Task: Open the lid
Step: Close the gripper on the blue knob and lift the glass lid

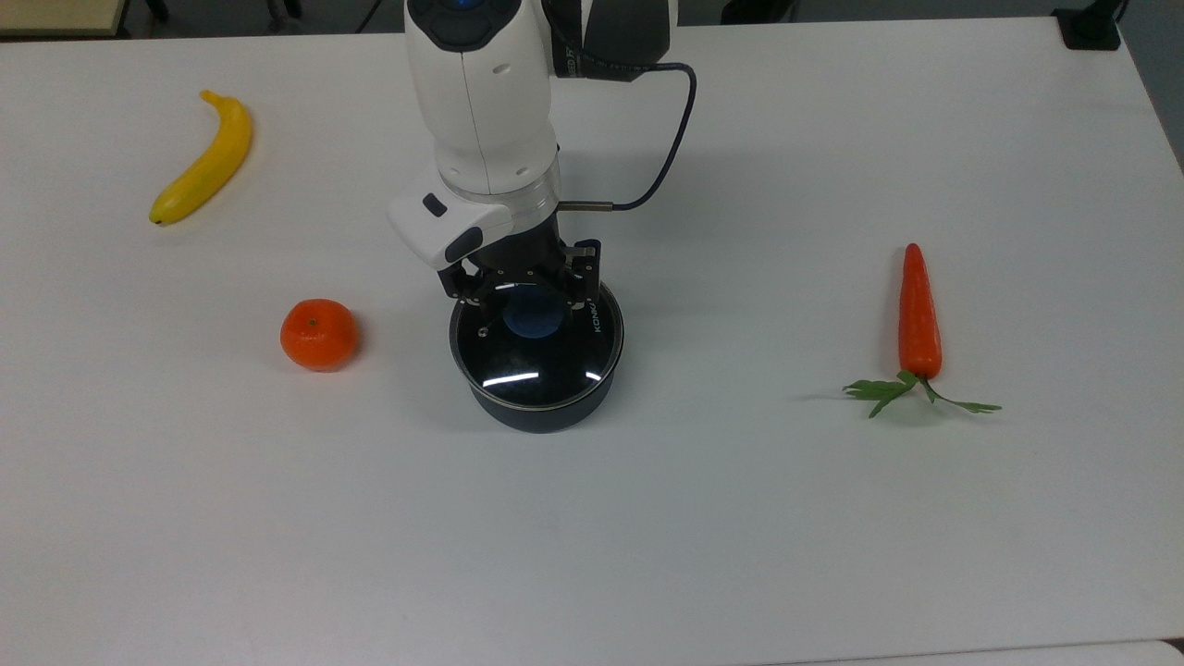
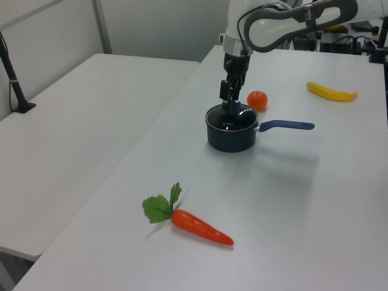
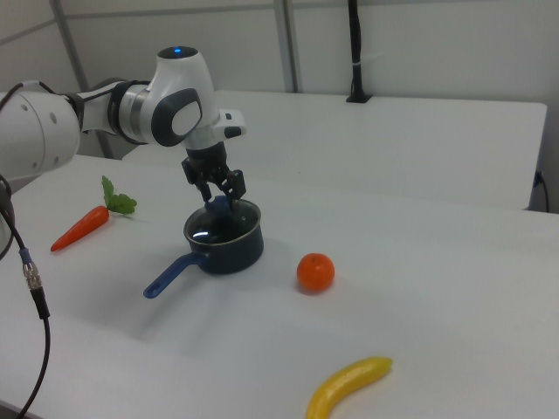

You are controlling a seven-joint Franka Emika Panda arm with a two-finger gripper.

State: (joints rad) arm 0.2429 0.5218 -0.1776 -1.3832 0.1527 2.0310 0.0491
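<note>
- Lid (image 1: 536,350) sits flat on the dark saucepan (image 2: 230,136), near the middle of the white table (image 1: 647,518); its metal rim follows the pan's rim all the way round, and white "KONKA" lettering shows near the top view's right edge of the glass.
- Its blue knob (image 1: 532,316) rises from the centre of the glass, with a small steam vent (image 1: 481,329) just to the top view's left of it.
- The gripper (image 1: 529,294) hangs straight down over the lid, its jaws narrowed around the knob, one finger on each side; whether the pads actually press the knob I cannot tell.
- The saucepan's long blue handle (image 2: 286,125) points to the left view's right.
- An orange (image 1: 319,334) lies near the pan on the top view's left, apart from it.
- A banana (image 1: 205,159) lies well apart, toward the top view's upper left corner.
- A carrot (image 1: 918,314) with green leaves lies well apart on the top view's right, leaves toward the bottom edge.
- A dark cable (image 1: 668,139) loops from the arm's wrist above the table.
</note>
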